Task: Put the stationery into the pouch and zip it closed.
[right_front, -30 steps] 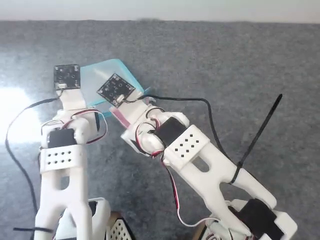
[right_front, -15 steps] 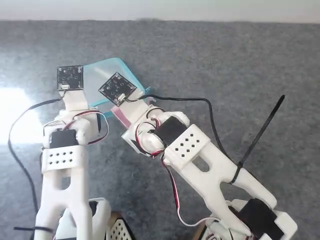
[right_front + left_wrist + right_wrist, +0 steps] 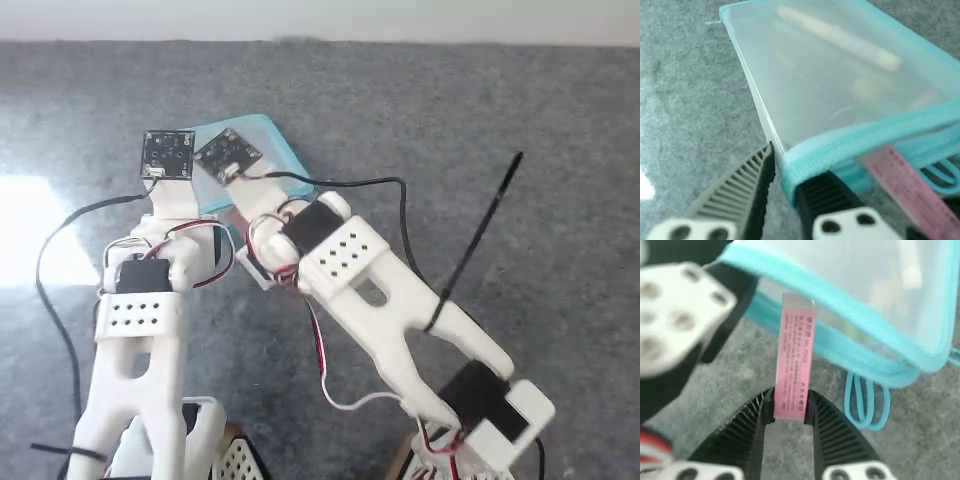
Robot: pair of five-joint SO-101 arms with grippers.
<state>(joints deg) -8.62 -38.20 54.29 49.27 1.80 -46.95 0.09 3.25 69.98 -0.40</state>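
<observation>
Pouch sits on the desk, mouth open, zip not run yet. Pencil-like stick already inside. Pink ruler has its tip at the pouch mouth, not in. My right fingers are clamped on its tail end. My left fingers pinch the pouch's mouth corner. Remaining, I reckon: ruler in, then zip.

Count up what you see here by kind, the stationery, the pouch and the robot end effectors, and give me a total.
Translucent plastic pouch with teal zipper trim: 1
Pink flat ruler: 1
Pale stick-shaped pen or pencil inside the pouch: 1
Robot end effectors: 2, the left end effector and the right end effector
Total: 5
</observation>
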